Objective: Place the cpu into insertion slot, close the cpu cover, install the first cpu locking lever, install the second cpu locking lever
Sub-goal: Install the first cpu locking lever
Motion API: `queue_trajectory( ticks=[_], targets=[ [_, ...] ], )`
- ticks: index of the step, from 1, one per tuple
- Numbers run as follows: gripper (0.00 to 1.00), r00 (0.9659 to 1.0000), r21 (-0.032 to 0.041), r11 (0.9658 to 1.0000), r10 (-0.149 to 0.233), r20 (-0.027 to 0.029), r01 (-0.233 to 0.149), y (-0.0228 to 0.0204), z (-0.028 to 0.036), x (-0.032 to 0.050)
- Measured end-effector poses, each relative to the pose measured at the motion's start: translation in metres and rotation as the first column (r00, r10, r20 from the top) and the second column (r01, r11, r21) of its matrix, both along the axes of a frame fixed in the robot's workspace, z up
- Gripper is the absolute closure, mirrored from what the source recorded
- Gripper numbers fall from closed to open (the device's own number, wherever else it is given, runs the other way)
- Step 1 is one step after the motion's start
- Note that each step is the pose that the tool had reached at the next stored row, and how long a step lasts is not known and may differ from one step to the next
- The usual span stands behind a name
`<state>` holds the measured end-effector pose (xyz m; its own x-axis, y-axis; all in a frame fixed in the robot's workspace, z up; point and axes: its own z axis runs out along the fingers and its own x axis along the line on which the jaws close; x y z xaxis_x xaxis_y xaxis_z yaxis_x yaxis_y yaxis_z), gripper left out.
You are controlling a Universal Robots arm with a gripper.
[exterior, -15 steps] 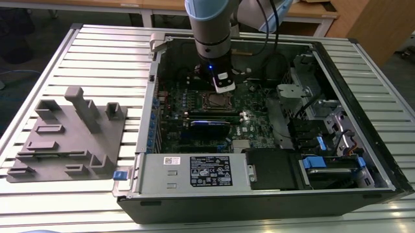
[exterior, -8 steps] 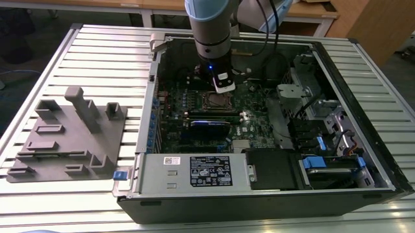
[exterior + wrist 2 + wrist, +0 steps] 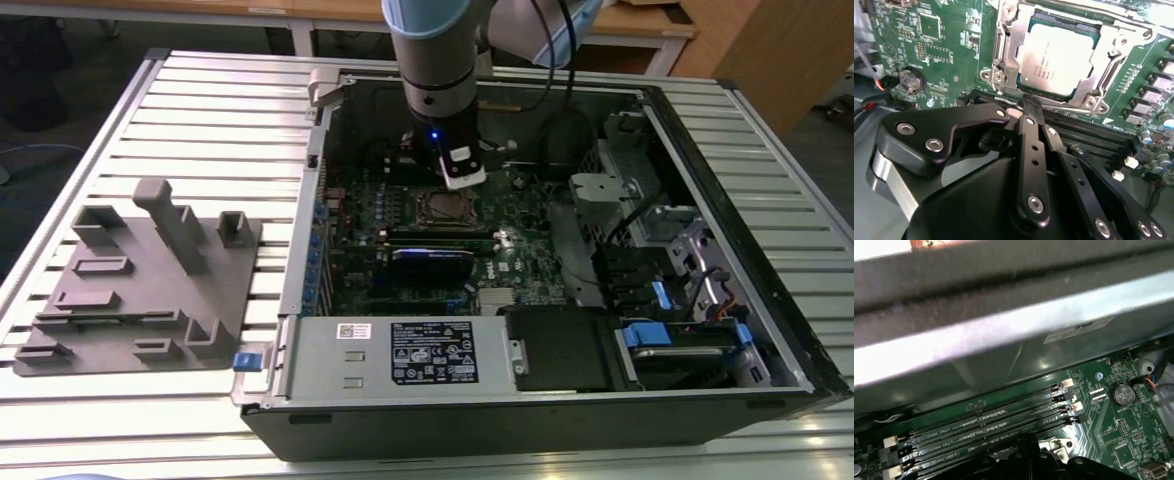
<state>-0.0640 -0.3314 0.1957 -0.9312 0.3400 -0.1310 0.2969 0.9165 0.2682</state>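
Observation:
The cpu (image 3: pixel 1059 60), silvery-tan, lies flat in the insertion slot (image 3: pixel 441 208) on the green motherboard. The silver cpu cover (image 3: pixel 1013 50) is folded down around it, and the chip shows through its window. One thin locking lever rod (image 3: pixel 1074 108) runs along the socket edge nearest my gripper. Another lever (image 3: pixel 1089 19) runs along the far edge. My gripper (image 3: pixel 1030 106) is shut, with its black tips together right at the near lever beside the socket corner. In the exterior view the gripper (image 3: pixel 461 178) hangs inside the open case just behind the socket.
The black computer case (image 3: pixel 694 150) lies open on a slatted table. A labelled power supply box (image 3: pixel 400 355) sits at its front and a drive cage with blue tabs (image 3: pixel 667 335) at the exterior view's right. A grey fixture (image 3: pixel 134 280) stands at the exterior view's left. Long memory slots (image 3: pixel 979 425) and a coin battery (image 3: pixel 909 80) flank the socket.

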Motion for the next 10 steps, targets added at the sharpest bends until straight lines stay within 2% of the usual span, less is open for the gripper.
queue_trajectory(
  ticks=[3, 6, 8, 10],
  targets=[
    [0.89, 1.0000, 0.0001, 1.0000, 0.000, 0.0001, 0.000, 0.0000, 0.0047, 0.0000],
    [0.89, 1.0000, 0.0043, 1.0000, 0.000, 0.0002, 0.000, 0.0003, 0.0048, 0.0000],
    [0.89, 1.0000, 0.0119, 0.9999, -0.001, 0.0006, 0.001, 0.0008, 0.0049, -0.0001],
    [0.89, 1.0000, 0.0228, 0.9997, -0.002, 0.0013, 0.002, 0.0015, 0.0049, -0.0002]
  ],
)
